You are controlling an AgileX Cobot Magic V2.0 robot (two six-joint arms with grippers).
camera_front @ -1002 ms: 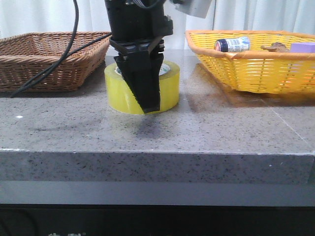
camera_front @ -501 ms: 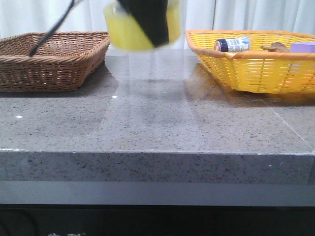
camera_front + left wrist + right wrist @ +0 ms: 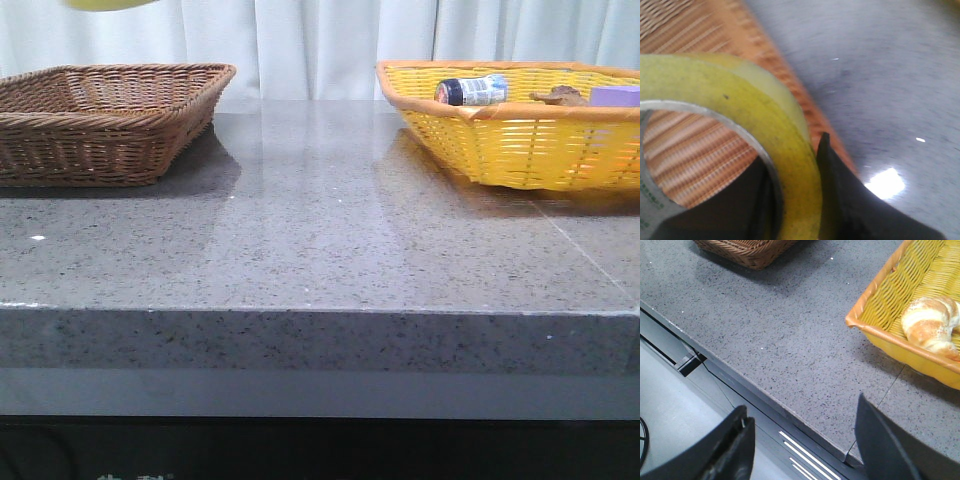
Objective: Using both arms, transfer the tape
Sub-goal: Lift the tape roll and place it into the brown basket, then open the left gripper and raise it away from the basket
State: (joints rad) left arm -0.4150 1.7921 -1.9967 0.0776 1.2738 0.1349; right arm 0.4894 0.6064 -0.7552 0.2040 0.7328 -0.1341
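The yellow tape fills the left wrist view, its wall pinched between the two dark fingers of my left gripper, one inside the white core and one outside. It hangs high above the brown wicker basket. In the front view only the tape's lower edge shows at the top left, above the brown basket. My right gripper is open and empty over the table's front edge, out of the front view.
A yellow basket at the right holds a small bottle and a croissant. The grey stone table lies between the two baskets. Its front edge runs under the right gripper.
The left gripper has lifted the tape off the table and carried it up and to the left, almost out of the front view's top.
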